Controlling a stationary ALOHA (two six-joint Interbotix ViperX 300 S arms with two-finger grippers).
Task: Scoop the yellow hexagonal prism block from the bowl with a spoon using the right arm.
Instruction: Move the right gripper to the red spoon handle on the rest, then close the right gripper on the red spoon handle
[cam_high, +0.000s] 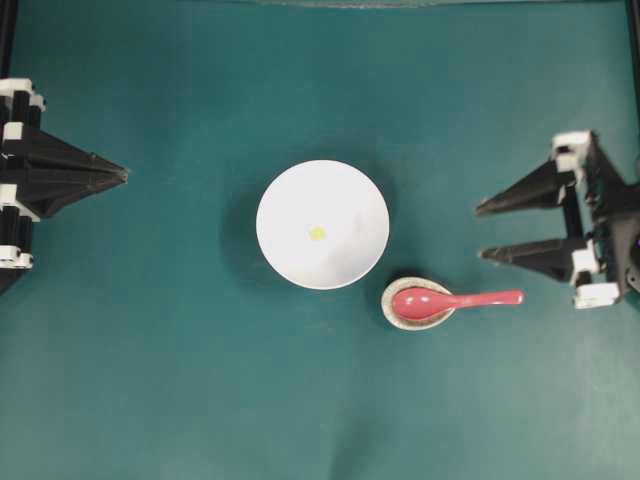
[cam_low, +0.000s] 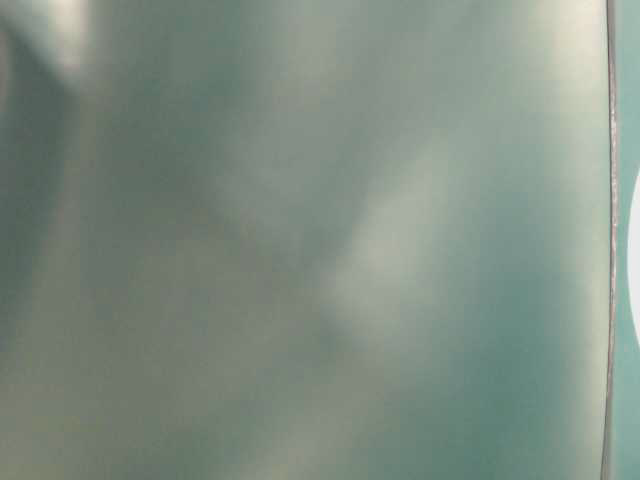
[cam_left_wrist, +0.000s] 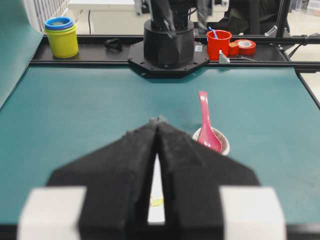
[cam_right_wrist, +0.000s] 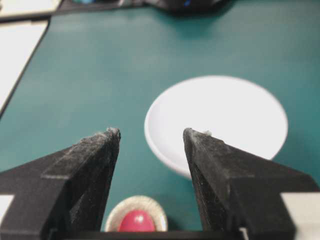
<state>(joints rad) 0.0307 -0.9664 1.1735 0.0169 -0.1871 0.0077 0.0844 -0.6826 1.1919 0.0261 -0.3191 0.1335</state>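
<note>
The white bowl (cam_high: 345, 195) stands mid-table with the tiny yellow block (cam_high: 317, 233) inside it. The red spoon (cam_high: 470, 299) lies to the bowl's lower right, its scoop resting in a small speckled dish (cam_high: 392, 314) and its handle pointing at my right gripper (cam_high: 482, 232). That gripper is open and empty, raised well above the table. In the right wrist view the gripper (cam_right_wrist: 150, 132) frames the bowl (cam_right_wrist: 220, 115) and the spoon's scoop (cam_right_wrist: 136, 221). My left gripper (cam_high: 125, 175) is shut and empty at the far left. In the left wrist view its fingers (cam_left_wrist: 130, 165) hide most of the bowl; the block (cam_left_wrist: 156, 201) and spoon (cam_left_wrist: 204, 117) show.
Beyond the table's far edge in the left wrist view are the other arm's base (cam_left_wrist: 168, 42), stacked yellow cups (cam_left_wrist: 61, 37), a red cup (cam_left_wrist: 218, 44) and a red tape roll (cam_left_wrist: 245, 46). The table-level view is a teal blur.
</note>
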